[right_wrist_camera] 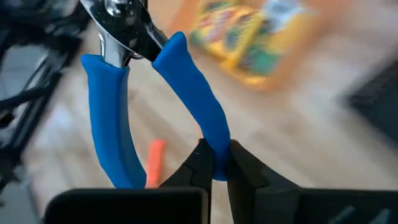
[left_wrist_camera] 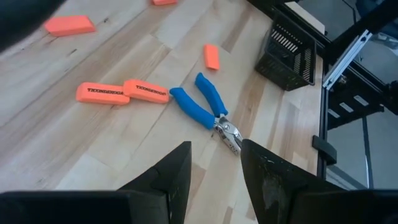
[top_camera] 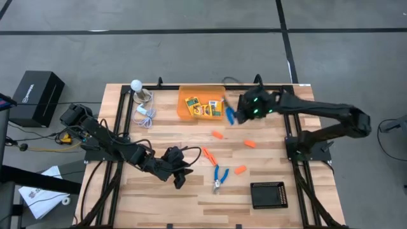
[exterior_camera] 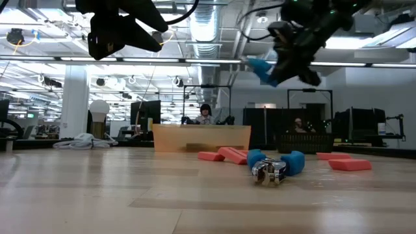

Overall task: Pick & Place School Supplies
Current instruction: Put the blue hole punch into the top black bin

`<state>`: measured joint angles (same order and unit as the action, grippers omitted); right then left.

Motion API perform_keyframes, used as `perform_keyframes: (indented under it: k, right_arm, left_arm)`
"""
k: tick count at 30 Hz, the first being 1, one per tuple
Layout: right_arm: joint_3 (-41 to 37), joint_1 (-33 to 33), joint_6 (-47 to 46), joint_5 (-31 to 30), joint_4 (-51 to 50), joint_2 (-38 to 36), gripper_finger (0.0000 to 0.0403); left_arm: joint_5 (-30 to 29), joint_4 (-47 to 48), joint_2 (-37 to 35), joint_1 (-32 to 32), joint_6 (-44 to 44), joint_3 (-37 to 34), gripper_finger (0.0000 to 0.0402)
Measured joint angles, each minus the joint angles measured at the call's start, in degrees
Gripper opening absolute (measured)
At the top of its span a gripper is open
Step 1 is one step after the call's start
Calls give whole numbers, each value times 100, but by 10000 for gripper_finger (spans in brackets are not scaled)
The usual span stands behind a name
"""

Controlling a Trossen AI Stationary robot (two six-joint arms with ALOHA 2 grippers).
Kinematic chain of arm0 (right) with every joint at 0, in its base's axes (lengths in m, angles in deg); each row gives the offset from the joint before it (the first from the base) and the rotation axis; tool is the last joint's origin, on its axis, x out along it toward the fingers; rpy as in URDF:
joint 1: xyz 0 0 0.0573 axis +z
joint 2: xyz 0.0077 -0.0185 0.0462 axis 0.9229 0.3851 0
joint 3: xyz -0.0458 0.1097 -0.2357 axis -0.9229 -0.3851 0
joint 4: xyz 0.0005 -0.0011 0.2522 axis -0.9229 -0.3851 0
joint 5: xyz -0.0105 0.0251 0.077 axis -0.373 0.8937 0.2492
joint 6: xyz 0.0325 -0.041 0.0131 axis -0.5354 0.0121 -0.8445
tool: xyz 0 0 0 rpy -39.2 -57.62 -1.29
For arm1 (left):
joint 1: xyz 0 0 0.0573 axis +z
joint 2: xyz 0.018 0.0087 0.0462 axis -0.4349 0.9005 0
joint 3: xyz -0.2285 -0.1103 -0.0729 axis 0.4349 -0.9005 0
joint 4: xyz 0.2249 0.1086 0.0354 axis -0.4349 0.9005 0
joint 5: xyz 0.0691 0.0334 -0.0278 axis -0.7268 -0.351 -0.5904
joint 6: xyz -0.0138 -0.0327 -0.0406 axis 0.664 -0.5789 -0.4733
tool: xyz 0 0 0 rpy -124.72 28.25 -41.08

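1. Wooden table (top_camera: 165, 203); orange bin (top_camera: 186, 105) holds crayon boxes (top_camera: 202, 107).
2. Right gripper (right_wrist_camera: 214, 163) clamps blue-handled pliers (right_wrist_camera: 186, 93) aloft beside bin.
3. Left gripper (left_wrist_camera: 214, 165) open, empty, above second pliers (left_wrist_camera: 205, 109) lying on table.

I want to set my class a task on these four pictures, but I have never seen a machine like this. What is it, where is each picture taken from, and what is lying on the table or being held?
It is a robot with two dark arms at a wooden table, each ending in a two-finger gripper. One picture looks straight down, one looks level across the tabletop, and two come from cameras on the wrists. The right gripper is shut on one handle of a blue-handled tool, lifted beside the orange bin that holds yellow boxes. The left gripper hangs open above a second blue-handled tool. Orange pieces and a black tray also lie on the table.
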<state>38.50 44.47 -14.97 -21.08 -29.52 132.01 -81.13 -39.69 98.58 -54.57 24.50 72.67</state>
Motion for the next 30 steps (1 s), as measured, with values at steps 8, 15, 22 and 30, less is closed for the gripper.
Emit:
perform_keyframes:
  k: [8,15,22,30]
  right_arm:
    - [0,-1377,902,-257,-1614,-793,14]
    - [0,-2331,1787,-257,-2200,-811,14]
    - [0,-2756,2789,-426,-2547,-339,14]
    - [0,-2795,3906,-696,-2580,219,14]
  left_arm:
    - [-94,-55,0,181,-65,0,135]
    - [-92,-96,-2,310,-65,0,135]
    - [-79,-166,-2,328,-61,0,135]
    - [-79,-219,-2,328,-63,0,135]
